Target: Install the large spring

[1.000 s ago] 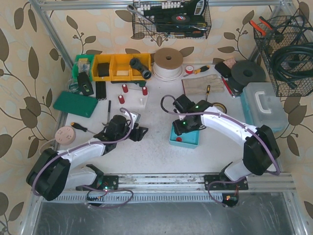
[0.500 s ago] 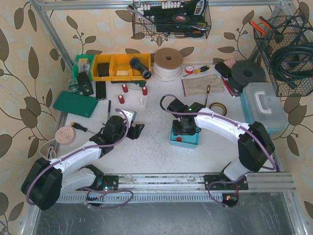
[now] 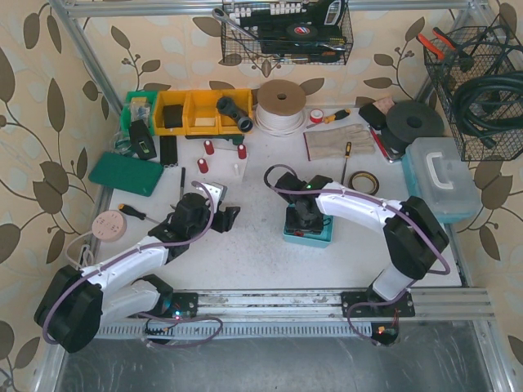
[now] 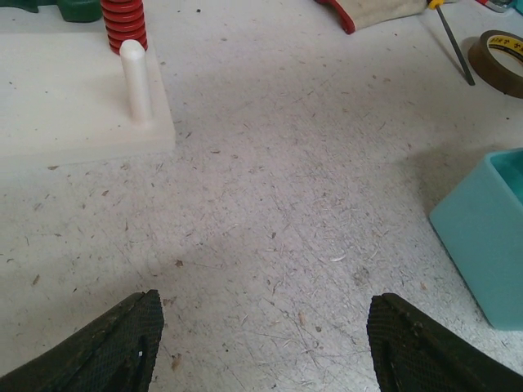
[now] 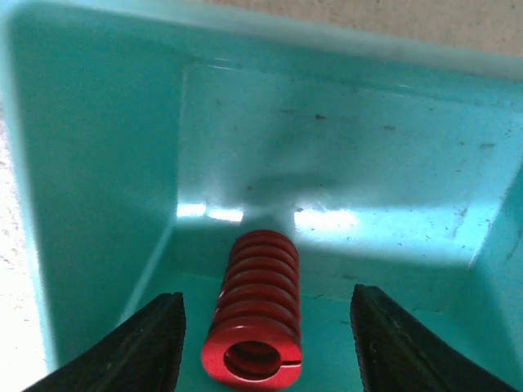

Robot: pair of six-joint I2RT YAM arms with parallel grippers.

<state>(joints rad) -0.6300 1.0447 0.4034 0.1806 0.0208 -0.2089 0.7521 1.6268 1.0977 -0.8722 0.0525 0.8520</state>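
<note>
1. Our right arm bends sharply at the elbow and reaches in toward the middle of the counter (image 3: 261, 265). Its wrist is tipped down, so the right gripper (image 3: 304, 217) points into the teal bin (image 5: 98, 163).
2. The right gripper is spread wide. The large spring (image 5: 255, 339) lies on the bin floor between its fingers, with one open end facing the camera, and neither finger touches it.
3. Our left arm stretches low and diagonally over the counter. The left gripper (image 4: 261, 343) is also spread wide and holds nothing.
4. Ahead of the left gripper and to its left stands a white peg (image 4: 136, 77) on a white block (image 4: 65, 114), with a red spring (image 4: 122, 18) just behind it. The teal bin sits ahead of that gripper to the right.
5. Compared with a second ago, the right arm has folded tighter and the right gripper has moved from the bin's far edge to over its inside. The left arm has barely shifted in the last half second.
</note>
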